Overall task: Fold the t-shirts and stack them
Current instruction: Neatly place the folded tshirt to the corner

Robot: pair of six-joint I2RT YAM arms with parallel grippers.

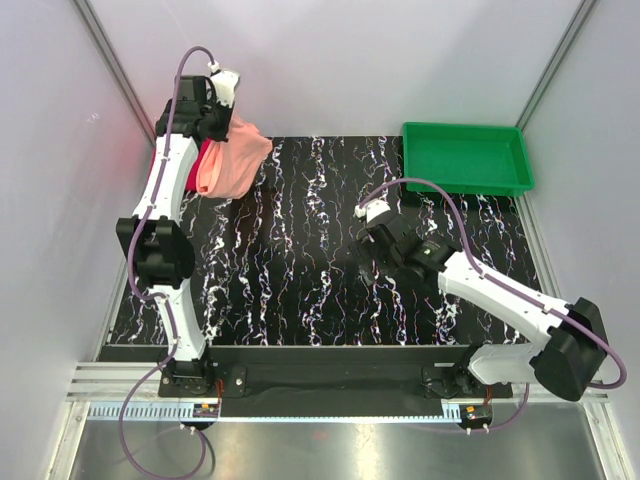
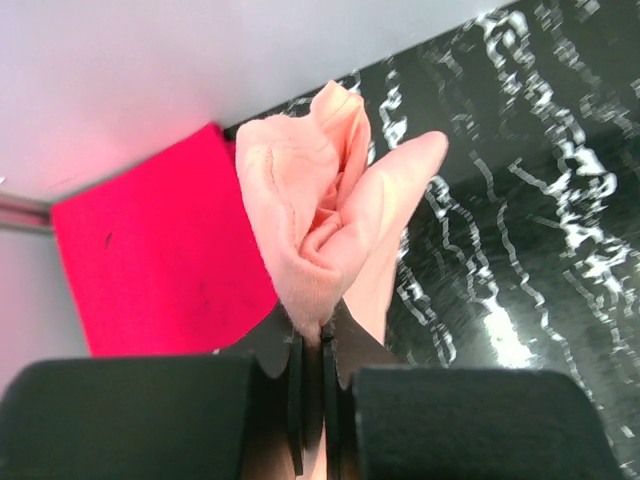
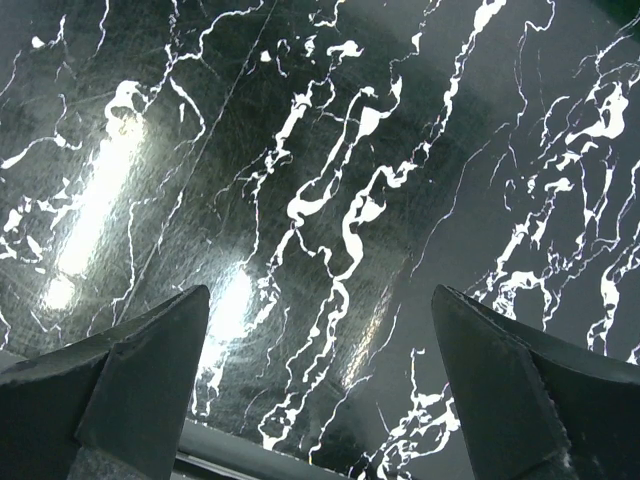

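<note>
Pinching a bunched fold of the salmon-peach t-shirt (image 2: 320, 210), the left gripper (image 2: 312, 345) is seen with its jaws pressed together on the cloth. The shirt is held lifted and crumpled at about ten o'clock on the table (image 1: 300, 290). Just beside it, toward the far-left edge, the magenta-red t-shirt (image 2: 150, 240) lies flat and is judged possibly folded. The right gripper (image 3: 320, 295) is held with its fingers wide apart over bare table near the centre, with nothing touched. Little is judged done: the salmon shirt is yet to be spread, folded and stacked.
</note>
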